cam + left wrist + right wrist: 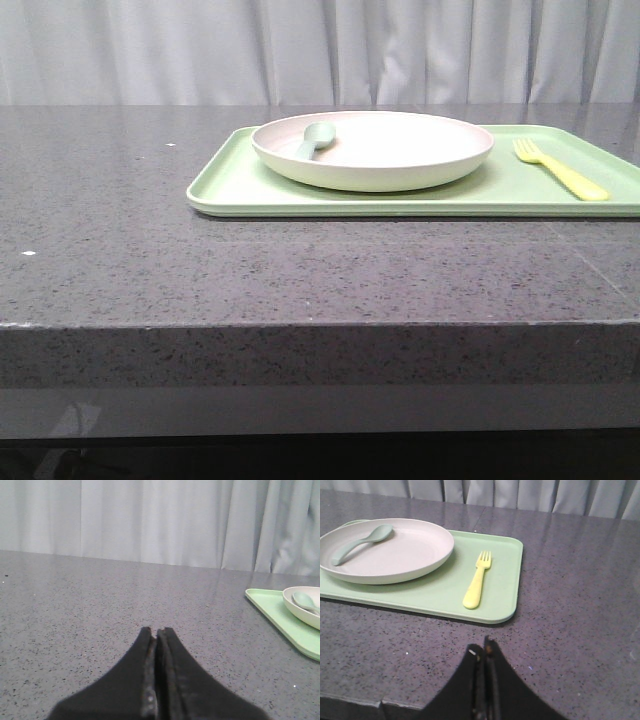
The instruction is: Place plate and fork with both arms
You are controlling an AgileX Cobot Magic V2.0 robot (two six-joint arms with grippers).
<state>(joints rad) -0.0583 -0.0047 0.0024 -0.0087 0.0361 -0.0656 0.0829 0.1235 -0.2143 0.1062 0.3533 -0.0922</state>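
The pale pinkish-cream plate (390, 150) rests on the left part of the light-green tray (230, 185), with a grey-green spoon (315, 138) lying in it. The small yellow fork (560, 170) lies on the tray to the plate's right, tines pointing away from me. Neither gripper shows in the front view. My left gripper (156, 630) is shut and empty over bare table, well left of the tray (280, 617) and plate (300, 611). My right gripper (482, 647) is shut and empty near the table's front edge, short of the tray (505, 580), with the fork (476, 582) and plate (405, 550) beyond it.
The grey speckled table (120, 220) stretches bare to the left of the tray and in front of it. Its front edge (300, 325) runs across the front view. A pale curtain (300, 50) hangs behind the table.
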